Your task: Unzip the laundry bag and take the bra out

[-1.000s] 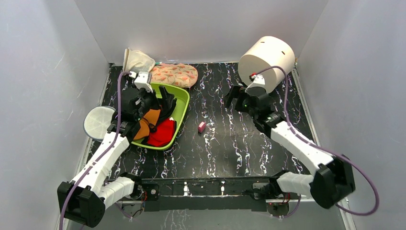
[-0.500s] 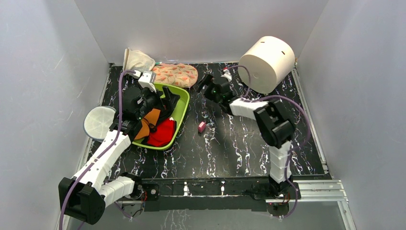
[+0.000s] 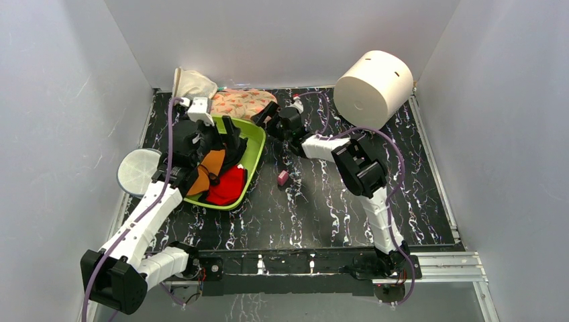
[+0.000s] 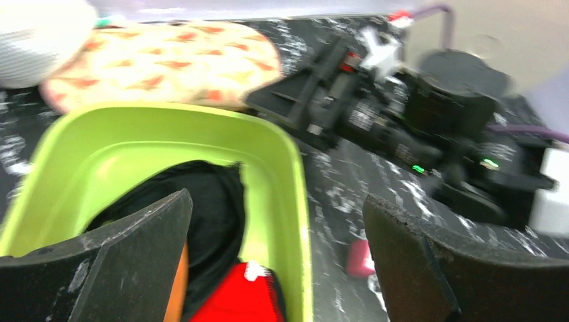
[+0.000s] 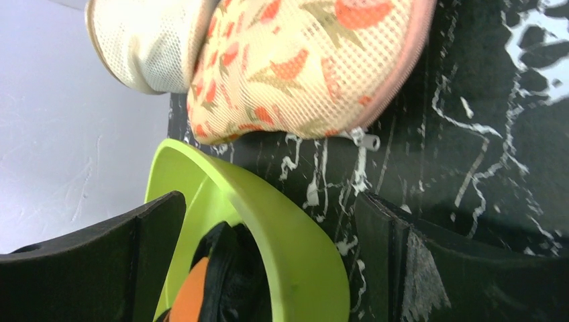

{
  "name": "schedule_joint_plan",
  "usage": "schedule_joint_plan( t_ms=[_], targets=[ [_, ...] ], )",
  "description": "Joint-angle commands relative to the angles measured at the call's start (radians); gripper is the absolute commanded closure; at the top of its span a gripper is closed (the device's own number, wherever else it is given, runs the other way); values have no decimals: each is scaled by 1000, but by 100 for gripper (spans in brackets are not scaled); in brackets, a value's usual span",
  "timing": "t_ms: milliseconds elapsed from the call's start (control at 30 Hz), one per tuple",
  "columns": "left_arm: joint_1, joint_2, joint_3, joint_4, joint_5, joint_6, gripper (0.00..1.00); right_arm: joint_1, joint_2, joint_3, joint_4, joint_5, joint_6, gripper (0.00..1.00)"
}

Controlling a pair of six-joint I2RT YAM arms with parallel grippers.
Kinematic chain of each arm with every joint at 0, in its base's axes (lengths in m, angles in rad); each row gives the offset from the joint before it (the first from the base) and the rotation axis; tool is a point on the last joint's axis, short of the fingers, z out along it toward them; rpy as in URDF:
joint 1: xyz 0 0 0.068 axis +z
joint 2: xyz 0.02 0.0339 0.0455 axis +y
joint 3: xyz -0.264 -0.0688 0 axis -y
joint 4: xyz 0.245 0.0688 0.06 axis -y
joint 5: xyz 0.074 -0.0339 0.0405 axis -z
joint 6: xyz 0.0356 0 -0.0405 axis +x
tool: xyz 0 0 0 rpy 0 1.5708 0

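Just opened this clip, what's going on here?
Neither arm holds anything. The left gripper hangs open over the green tub, which holds black, orange and red clothes. The right gripper, also open, is stretched across to the rear, beside the tub's far rim and facing the floral mesh pouch, whose zip pull shows in the right wrist view. The round white mesh laundry bag lies at the left edge of the table, apart from both grippers.

Marbled table (image 3: 315, 208): green tub (image 3: 253, 161), floral pouch (image 3: 245, 102), laundry bag (image 3: 137, 170) at edge.
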Motion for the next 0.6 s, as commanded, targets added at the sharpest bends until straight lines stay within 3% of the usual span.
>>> schedule_joint_plan(
  t_ms=[0,100,233,433,567],
  targets=[
    [43,3,70,-95,-430,11,2,-7,-104,-45,17,23,-22,2],
    [90,38,96,-179,-701,-45,2,-11,-154,-80,-18,22,-43,2],
    [118,67,84,-185,-869,-58,2,-11,-270,-181,-43,28,-81,2],
    [242,177,114,-256,-848,-133,2,-11,-518,-362,-161,58,-245,2],
    [259,231,110,-249,-888,-115,2,-12,-735,-518,-202,47,-328,2]
  ],
)
